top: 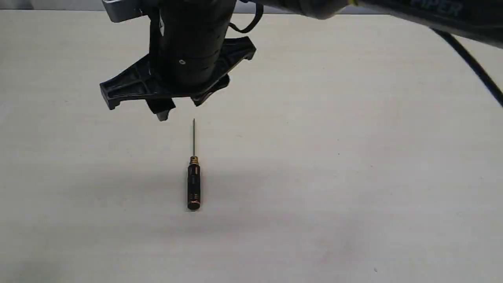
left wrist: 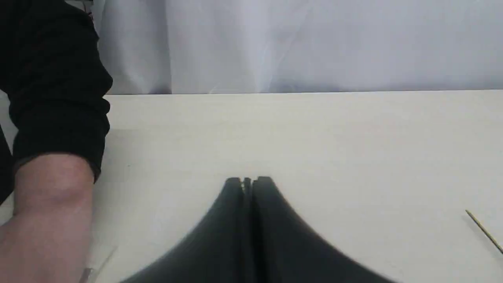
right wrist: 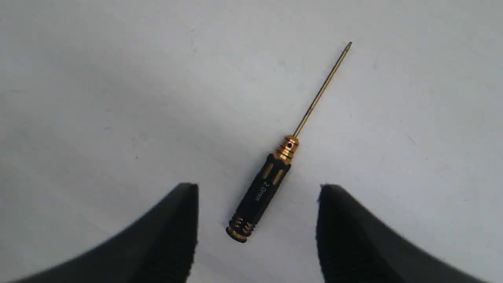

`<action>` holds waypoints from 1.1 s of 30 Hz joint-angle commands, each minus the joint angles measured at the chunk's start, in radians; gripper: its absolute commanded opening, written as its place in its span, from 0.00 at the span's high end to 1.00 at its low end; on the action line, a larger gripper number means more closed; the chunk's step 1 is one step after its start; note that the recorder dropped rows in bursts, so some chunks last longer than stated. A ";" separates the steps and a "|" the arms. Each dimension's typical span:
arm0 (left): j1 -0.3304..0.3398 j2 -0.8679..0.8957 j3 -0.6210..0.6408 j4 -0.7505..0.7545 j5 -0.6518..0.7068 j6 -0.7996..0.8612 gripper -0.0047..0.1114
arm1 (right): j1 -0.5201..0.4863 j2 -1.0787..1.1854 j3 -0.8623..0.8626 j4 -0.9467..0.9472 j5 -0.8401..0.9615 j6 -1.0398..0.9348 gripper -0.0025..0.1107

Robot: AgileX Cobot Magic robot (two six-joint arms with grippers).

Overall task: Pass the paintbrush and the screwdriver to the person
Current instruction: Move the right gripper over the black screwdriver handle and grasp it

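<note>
The screwdriver (top: 193, 182) lies flat on the pale table, its black handle with gold rings toward the near edge and its thin shaft pointing away. My right gripper (top: 180, 108) hangs open just above and beyond the shaft tip. In the right wrist view the screwdriver (right wrist: 267, 184) lies below the gap of the right gripper (right wrist: 259, 188), untouched. My left gripper (left wrist: 247, 181) is shut and empty, high over the table. The person's bare forearm (left wrist: 51, 204), in a black sleeve, rests beside it. The shaft tip (left wrist: 484, 232) shows at that view's edge. The paintbrush is out of view.
The pale table (top: 353, 177) ends at a white curtain (left wrist: 298, 43) behind it. The right arm and its black cable (top: 471, 63) cross the far right corner of the exterior view.
</note>
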 commanded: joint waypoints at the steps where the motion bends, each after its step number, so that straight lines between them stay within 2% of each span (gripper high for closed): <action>1: -0.008 -0.002 0.002 -0.004 -0.006 -0.002 0.96 | -0.001 0.047 -0.003 0.023 -0.007 0.013 0.55; 10: -0.008 -0.002 0.002 -0.004 -0.006 -0.002 0.96 | -0.001 0.190 -0.003 0.063 -0.073 0.013 0.55; 15: -0.008 -0.002 0.002 -0.004 -0.006 -0.002 0.96 | -0.001 0.239 -0.003 -0.021 -0.110 0.058 0.55; 31: -0.008 -0.002 0.002 0.000 -0.006 -0.002 0.96 | -0.001 0.340 -0.003 -0.046 -0.108 0.095 0.55; 33: -0.008 -0.002 0.002 0.000 -0.006 -0.002 0.96 | -0.001 0.342 -0.003 -0.043 -0.103 0.095 0.58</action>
